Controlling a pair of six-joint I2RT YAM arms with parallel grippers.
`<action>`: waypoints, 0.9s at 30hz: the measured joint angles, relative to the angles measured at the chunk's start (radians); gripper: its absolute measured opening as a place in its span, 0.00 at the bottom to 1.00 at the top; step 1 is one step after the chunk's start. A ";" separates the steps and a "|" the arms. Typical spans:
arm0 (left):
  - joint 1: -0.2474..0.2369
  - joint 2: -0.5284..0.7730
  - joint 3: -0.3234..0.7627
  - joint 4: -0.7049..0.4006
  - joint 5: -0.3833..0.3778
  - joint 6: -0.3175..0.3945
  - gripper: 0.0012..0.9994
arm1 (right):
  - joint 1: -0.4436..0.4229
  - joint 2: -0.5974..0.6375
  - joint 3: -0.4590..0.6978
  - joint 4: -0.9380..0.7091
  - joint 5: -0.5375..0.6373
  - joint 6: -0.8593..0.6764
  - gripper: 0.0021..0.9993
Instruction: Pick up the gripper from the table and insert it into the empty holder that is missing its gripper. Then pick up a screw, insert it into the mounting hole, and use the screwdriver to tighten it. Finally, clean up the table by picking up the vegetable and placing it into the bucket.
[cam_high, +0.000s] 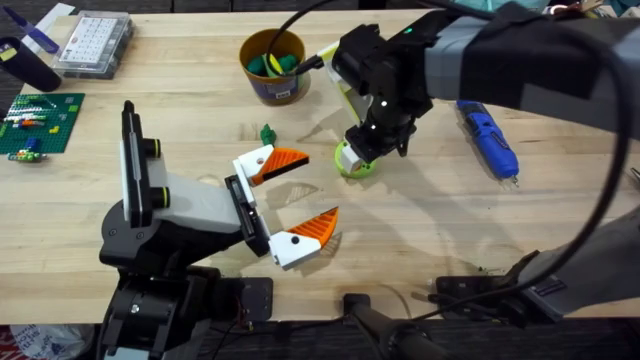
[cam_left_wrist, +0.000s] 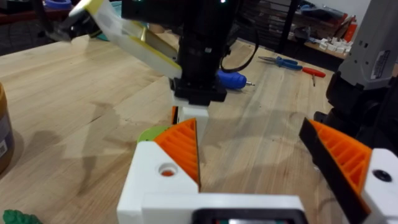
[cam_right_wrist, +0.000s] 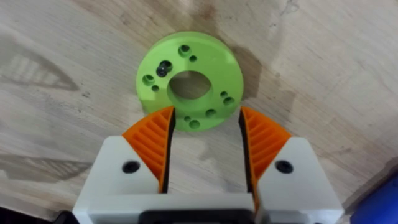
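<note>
Right hand (cam_right_wrist: 204, 146) is spread, orange pads straddling the near rim of the green disc (cam_right_wrist: 189, 81), pointing straight down over it. Pads look level with the rim but contact isn't confirmed. In the overhead view the hand sits at centre frame, just right of middle, with the disc (cam_high: 354, 160) directly under it on the tabletop (cam_high: 420, 230).

Left hand (cam_high: 295, 195) is also spread and empty, lower centre, fingers aimed toward the disc from the left; near but clearly apart.

Screwdriver (cam_high: 488, 136) lies to the right of the right hand, long axis running upper left to lower right, tip at the lower-right end. Right arm is nearer.

Bucket (cam_high: 272, 66) is at upper centre-left, already holding stuff. Small green vegetable (cam_high: 267, 133) sits just below it, closer to the left hand.
</note>
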 joint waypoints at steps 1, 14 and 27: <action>0.000 0.000 0.000 0.004 0.000 0.000 0.99 | 0.000 0.007 0.000 0.000 0.000 0.000 0.58; 0.000 0.000 0.000 0.004 0.000 -0.001 0.99 | 0.006 -0.001 0.002 0.040 -0.021 0.000 0.58; 0.000 0.000 0.000 0.004 0.000 -0.001 0.99 | 0.087 -0.007 0.053 0.033 -0.024 0.000 0.58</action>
